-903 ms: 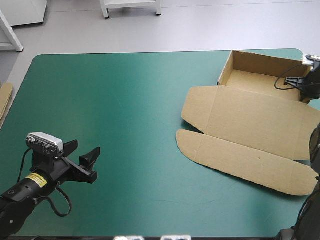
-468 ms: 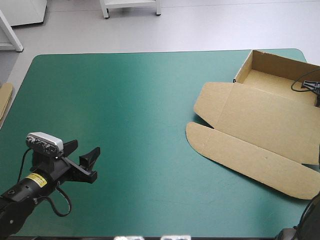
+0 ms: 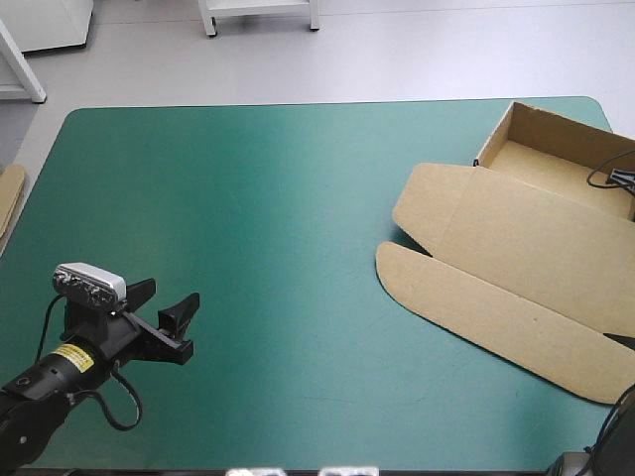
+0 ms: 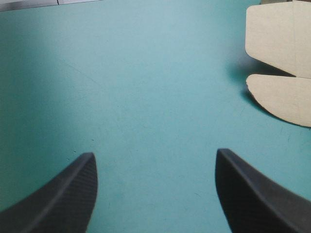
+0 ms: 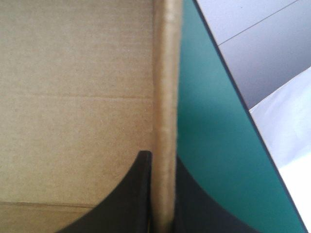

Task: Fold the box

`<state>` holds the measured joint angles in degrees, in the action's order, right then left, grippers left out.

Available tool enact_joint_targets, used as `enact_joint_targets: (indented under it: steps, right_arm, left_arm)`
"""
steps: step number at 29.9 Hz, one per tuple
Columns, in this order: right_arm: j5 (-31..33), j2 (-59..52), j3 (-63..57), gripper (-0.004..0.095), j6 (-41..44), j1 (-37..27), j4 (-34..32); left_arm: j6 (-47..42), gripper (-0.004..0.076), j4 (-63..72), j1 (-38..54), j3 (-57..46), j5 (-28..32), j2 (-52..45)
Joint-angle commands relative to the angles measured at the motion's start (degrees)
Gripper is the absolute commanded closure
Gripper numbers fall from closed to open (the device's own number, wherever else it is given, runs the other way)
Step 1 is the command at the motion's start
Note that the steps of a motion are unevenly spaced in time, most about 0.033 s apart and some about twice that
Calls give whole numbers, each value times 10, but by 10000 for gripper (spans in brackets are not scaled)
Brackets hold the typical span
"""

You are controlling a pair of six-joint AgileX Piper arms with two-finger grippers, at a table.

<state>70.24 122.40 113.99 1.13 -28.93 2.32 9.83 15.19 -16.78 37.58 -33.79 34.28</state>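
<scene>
**A:** How was the left arm placed?

**B:** It was low over the teal-green cover (image 3: 278, 188) at the near left corner, pointing toward the table's right side. The left gripper (image 4: 155, 153) was wide open. Its two black fingers stood far apart with only bare cover between them.

**A:** Was something at the table's left edge?

**B:** Yes, an edge of more brown board (image 3: 9, 198) showed there.

**A:** And where was the box?

**B:** The box (image 3: 516, 248) lay on the right part of the table, well apart from the left gripper. Its open tray, with the walls raised, was at the far right corner. The lid lay flat toward the near side.

**A:** And the right arm?

**B:** It was mostly outside the high view. The right gripper (image 5: 163, 158) was almost closed on one raised wall of the tray. One finger was inside the tray and the other outside, near the table's edge.
</scene>
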Motion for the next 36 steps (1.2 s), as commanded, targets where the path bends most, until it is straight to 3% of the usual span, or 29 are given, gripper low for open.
enact_joint_targets:
  steps: [1,13,25,28,36]
  right_arm:
    - [-5,-34,14,912,-4,-20,10]
    - [-12,-33,14,892,-5,-25,13]
    - [-15,-34,14,379,-4,-25,14]
    - [-15,-36,14,335,-4,-26,13]
    - [-15,-53,17,335,-4,-26,9]
  left_arm:
    - [-3,230,15,-1,16,35,0]
    - [-5,230,15,-1,16,35,0]
    - [-5,230,15,-1,16,35,0]
    - [-5,230,15,-1,16,35,0]
    - [-5,230,15,-1,16,35,0]
